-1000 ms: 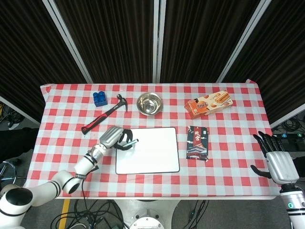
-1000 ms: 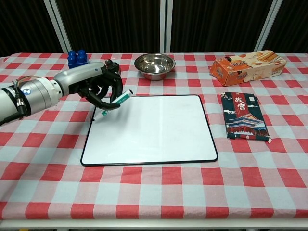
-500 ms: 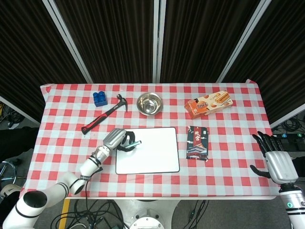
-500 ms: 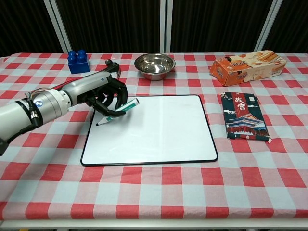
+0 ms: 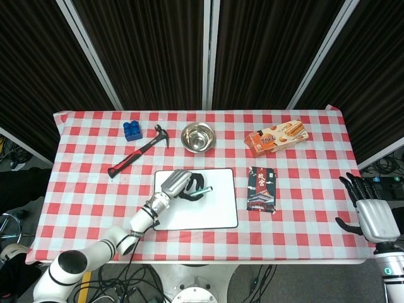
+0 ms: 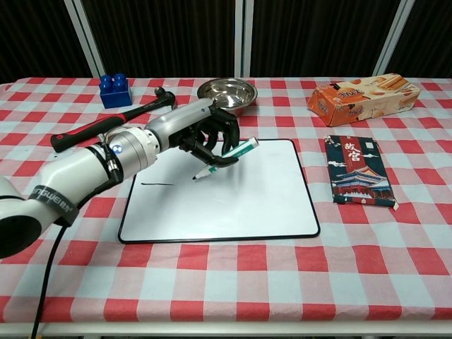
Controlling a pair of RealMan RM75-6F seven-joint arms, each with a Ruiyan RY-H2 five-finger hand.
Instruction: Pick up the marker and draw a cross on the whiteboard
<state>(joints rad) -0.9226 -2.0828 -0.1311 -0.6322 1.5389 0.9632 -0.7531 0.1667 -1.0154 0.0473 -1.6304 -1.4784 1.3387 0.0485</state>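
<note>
The whiteboard (image 5: 218,211) (image 6: 240,201) lies flat at the table's middle. My left hand (image 5: 182,184) (image 6: 205,134) hovers over its upper left part and grips a green-and-white marker (image 6: 224,157) (image 5: 201,190), tilted, tip down near the board. A short dark line (image 6: 157,184) shows on the board, left of the tip. My right hand (image 5: 371,213) is open at the table's right edge, fingers spread; the chest view does not show it.
A red-handled hammer (image 5: 136,154) (image 6: 106,127) and a blue block (image 5: 132,130) (image 6: 114,90) lie at the back left. A steel bowl (image 5: 197,137) (image 6: 227,94) stands behind the board. A biscuit box (image 5: 276,137) (image 6: 364,96) and a dark booklet (image 5: 261,190) (image 6: 358,169) are on the right.
My left hand has moved rightward across the board with the marker, and a short dark line now shows on the board where the tip was. The right hand barely moved.
</note>
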